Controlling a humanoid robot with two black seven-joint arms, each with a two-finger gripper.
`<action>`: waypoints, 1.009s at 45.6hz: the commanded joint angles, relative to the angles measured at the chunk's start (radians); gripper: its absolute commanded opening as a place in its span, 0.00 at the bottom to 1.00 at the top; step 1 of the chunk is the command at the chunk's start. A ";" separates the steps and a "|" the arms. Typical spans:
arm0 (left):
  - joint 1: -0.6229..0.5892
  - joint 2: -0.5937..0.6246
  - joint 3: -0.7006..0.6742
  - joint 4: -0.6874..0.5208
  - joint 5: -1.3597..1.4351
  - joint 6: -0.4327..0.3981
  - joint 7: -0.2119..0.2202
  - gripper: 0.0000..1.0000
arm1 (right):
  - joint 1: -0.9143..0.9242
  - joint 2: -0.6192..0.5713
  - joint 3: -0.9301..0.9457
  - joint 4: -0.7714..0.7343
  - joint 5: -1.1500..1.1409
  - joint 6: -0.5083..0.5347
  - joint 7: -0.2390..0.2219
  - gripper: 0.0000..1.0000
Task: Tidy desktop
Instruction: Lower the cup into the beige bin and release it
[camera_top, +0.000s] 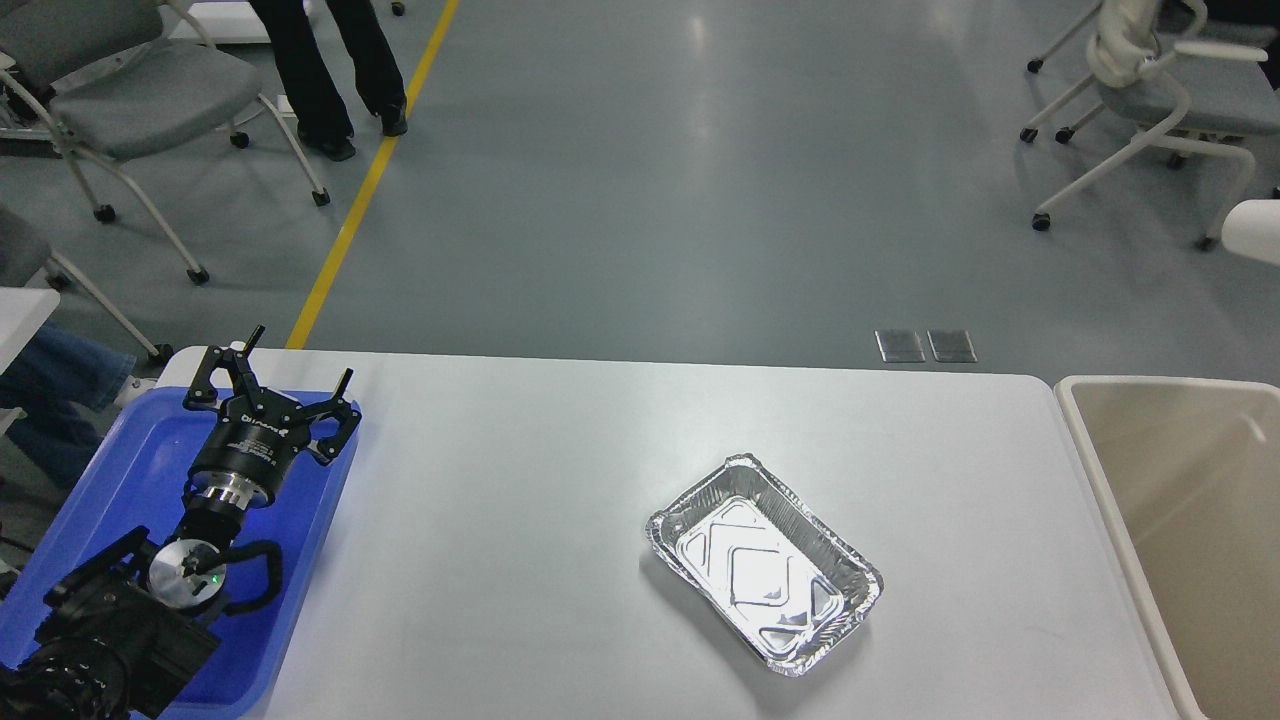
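The desktop is a wide white-grey tabletop with rounded corners. An empty silver foil tray lies on it, right of the middle. My left gripper is open and empty, held over the far right part of the blue tray at the left edge of the desktop. My right gripper is out of view. Only the end of a white paper cup shows at the right edge of the view, high above the floor.
A beige bin stands against the desktop's right edge. Wheeled chairs stand on the floor at the far left and far right. A person's legs are by the yellow floor line.
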 joint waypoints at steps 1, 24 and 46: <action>0.000 0.000 0.000 0.000 0.000 0.000 0.000 1.00 | -0.121 0.029 0.006 -0.200 0.072 -0.022 -0.183 0.00; 0.000 0.000 0.000 0.001 0.000 0.000 0.000 1.00 | -0.290 0.207 -0.008 -0.322 0.046 -0.131 -0.373 0.00; 0.000 0.000 0.000 0.000 0.000 0.000 0.000 1.00 | -0.375 0.391 0.003 -0.325 0.016 -0.140 -0.373 0.00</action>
